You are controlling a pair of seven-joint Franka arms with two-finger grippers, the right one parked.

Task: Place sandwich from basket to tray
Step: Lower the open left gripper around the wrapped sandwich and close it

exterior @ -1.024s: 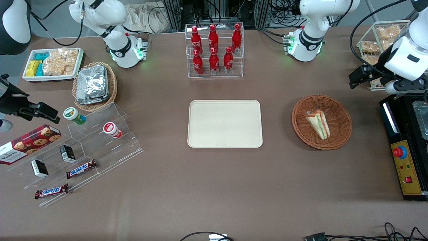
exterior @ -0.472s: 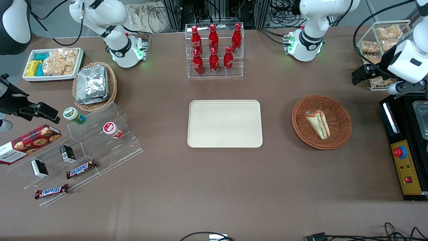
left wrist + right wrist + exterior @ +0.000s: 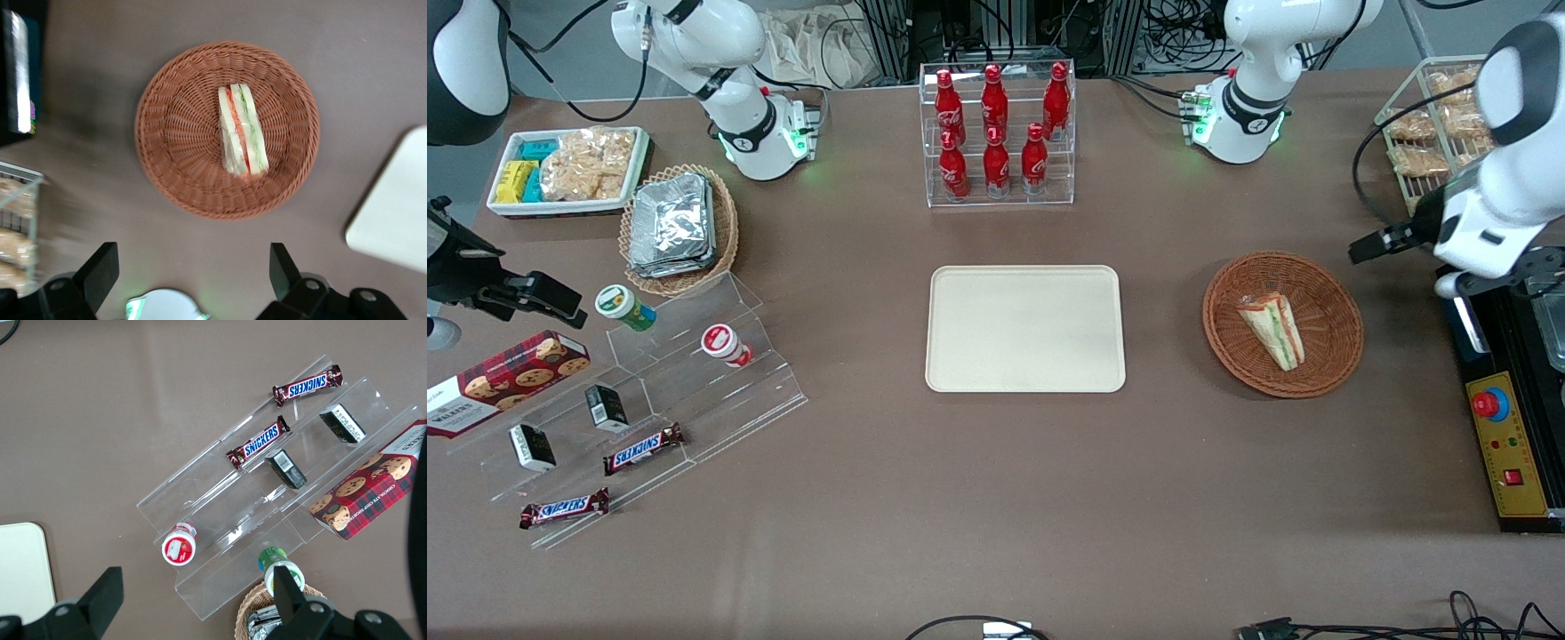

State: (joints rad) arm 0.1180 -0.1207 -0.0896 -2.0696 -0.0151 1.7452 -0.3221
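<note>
A wedge-shaped sandwich (image 3: 1272, 329) (image 3: 241, 130) of white bread with green and orange filling lies in the round reddish-brown wicker basket (image 3: 1334, 311) (image 3: 173, 133). The cream tray (image 3: 1024, 329) (image 3: 397, 207) lies flat in the middle of the table, bare, toward the parked arm's end from the basket. My gripper (image 3: 1374, 244) (image 3: 192, 257) hangs in the air beside the basket's rim, toward the working arm's end and slightly farther from the front camera. It is open with its fingers (image 3: 100, 267) wide apart, holding nothing and touching neither basket nor sandwich.
A black control box with a red button (image 3: 1498, 391) sits at the working arm's table edge. A wire rack of snack packs (image 3: 1423, 133) stands farther from the front camera. A clear rack of red bottles (image 3: 996, 133) stands farther from the camera than the tray.
My gripper has swung lower and nearer to the front camera, still open beside the basket's rim. Sandwich, basket and tray have not moved.
</note>
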